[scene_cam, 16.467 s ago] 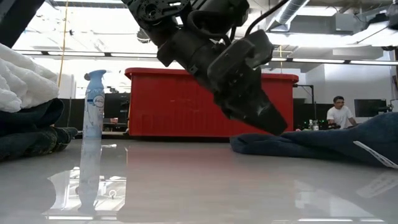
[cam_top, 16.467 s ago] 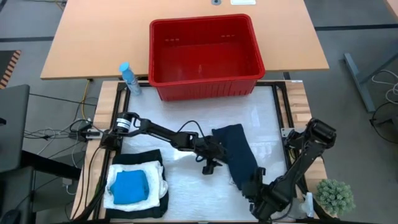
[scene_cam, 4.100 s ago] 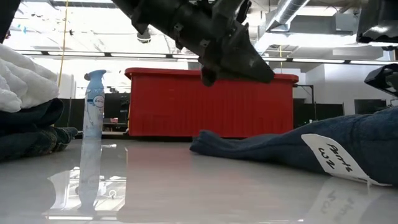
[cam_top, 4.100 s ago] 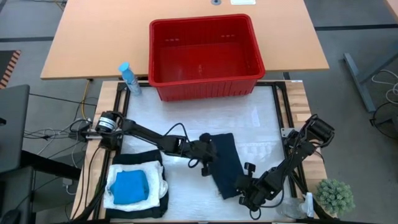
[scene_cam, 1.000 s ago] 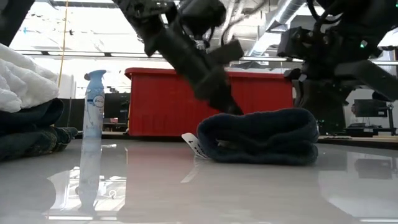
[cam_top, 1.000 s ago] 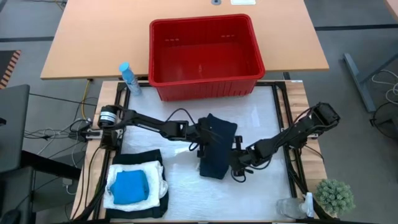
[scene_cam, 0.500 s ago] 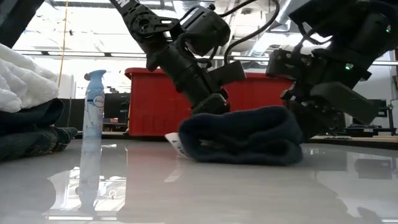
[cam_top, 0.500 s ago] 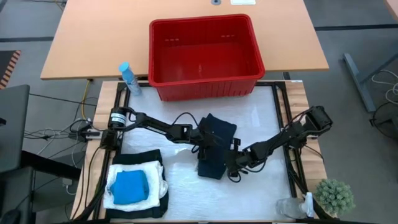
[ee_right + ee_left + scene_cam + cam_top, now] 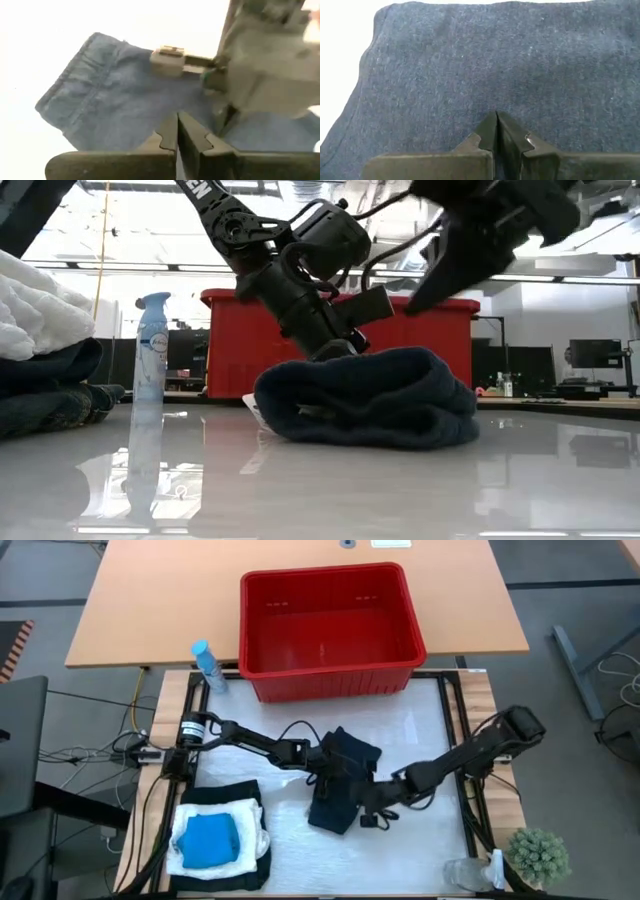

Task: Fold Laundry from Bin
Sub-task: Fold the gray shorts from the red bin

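Observation:
A dark navy garment (image 9: 340, 785) of the laundry lies folded in a thick bundle (image 9: 365, 400) mid-table. My left gripper (image 9: 332, 778) is shut, its tips down on the bundle's top (image 9: 496, 116). My right gripper (image 9: 365, 812) hangs shut just off the bundle's right side, lifted above it (image 9: 420, 300) and touching nothing; its wrist view looks down on the garment (image 9: 105, 100). The red bin (image 9: 330, 630) stands at the far edge. Near the left front corner, a white item and a bright blue one (image 9: 208, 838) lie on top of black garments (image 9: 225, 875). My left gripper presses its shut fingertips (image 9: 338, 348) down on the folded garment's top layer (image 9: 495, 102), toward the bundle's left side. The fingers come slanting down from the table's left. The garment lies flat on the table under them.
A pale blue spray bottle (image 9: 207, 665) stands left of the bin. A small green plant (image 9: 540, 855) and a clear object (image 9: 468, 875) sit at the near right corner. Bare white table surface (image 9: 420, 740) shows right of the garment.
My right gripper has lifted up off the garment's right side. My left gripper has come down onto the bundle's top. The folded garment has slid a little toward the table's left and near edges, staying folded.

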Robot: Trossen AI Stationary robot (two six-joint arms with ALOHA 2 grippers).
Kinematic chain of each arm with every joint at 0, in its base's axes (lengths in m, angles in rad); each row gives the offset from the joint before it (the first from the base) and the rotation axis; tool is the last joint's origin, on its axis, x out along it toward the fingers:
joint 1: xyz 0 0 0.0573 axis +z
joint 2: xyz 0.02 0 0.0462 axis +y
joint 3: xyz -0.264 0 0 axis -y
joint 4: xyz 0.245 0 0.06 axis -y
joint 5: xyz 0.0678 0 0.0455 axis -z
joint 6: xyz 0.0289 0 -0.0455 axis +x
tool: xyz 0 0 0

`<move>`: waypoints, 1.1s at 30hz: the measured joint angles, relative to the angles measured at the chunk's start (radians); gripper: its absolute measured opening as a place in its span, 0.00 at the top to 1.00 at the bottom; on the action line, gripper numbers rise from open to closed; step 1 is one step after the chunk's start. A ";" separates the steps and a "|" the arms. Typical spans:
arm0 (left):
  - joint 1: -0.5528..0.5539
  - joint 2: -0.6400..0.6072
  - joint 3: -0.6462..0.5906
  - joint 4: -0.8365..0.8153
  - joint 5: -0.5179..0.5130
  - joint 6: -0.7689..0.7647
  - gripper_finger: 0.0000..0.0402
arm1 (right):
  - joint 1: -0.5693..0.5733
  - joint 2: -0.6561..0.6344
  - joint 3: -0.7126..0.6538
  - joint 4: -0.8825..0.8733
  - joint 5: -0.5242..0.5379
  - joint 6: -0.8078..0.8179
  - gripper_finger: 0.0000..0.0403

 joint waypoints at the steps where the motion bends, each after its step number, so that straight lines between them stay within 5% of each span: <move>1: 0.000 0.000 0.000 0.002 0.001 0.000 1.00 | -0.004 -0.024 0.002 -0.011 -0.002 -0.028 0.91; 8: 0.000 0.000 0.000 0.006 0.006 0.034 1.00 | 0.017 -0.103 0.006 -0.094 -0.154 -0.306 0.82; 13: 0.004 0.000 -0.001 0.006 0.022 0.061 1.00 | 0.067 -0.103 0.005 -0.190 -0.173 -0.478 0.62; 20: 0.019 0.001 -0.001 0.006 0.063 0.071 1.00 | 0.057 -0.049 -0.018 -0.164 -0.152 -0.502 0.34; 25: 0.028 0.002 -0.001 0.005 0.066 0.073 1.00 | 0.085 0.078 -0.018 -0.099 -0.144 -0.561 0.30; 33: 0.033 0.002 -0.002 0.005 0.106 0.080 1.00 | 0.109 0.196 0.005 -0.045 0.063 -0.603 0.30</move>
